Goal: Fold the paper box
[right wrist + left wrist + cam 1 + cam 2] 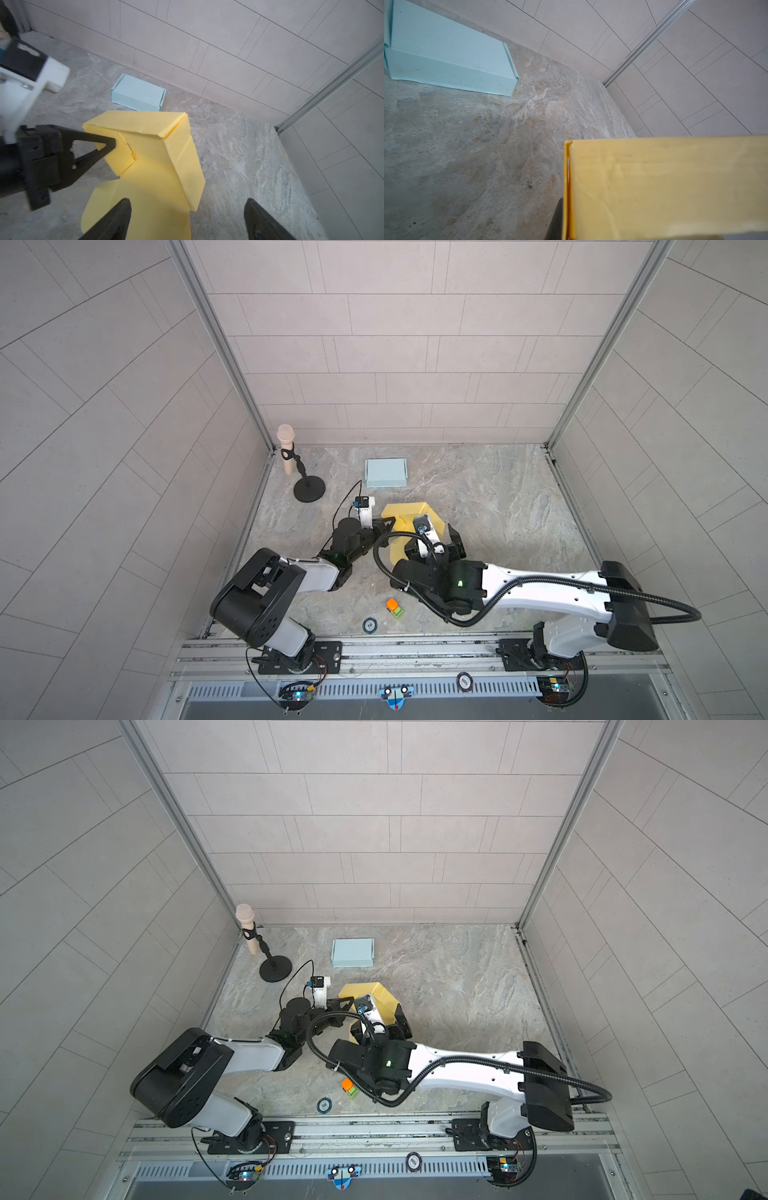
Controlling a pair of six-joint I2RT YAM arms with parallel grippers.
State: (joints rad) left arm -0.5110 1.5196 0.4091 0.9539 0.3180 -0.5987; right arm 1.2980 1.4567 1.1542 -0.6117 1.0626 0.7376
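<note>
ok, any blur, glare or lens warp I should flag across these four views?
Right wrist view: the left arm's camera mount is smeared, close to the lens; the yellow paper box is sharp. Left wrist view: that box's near panel is soft, the light blue box crisp. Both top views: flat even light, faint shadows, no glare, wide-angle spread of the walls.
</note>
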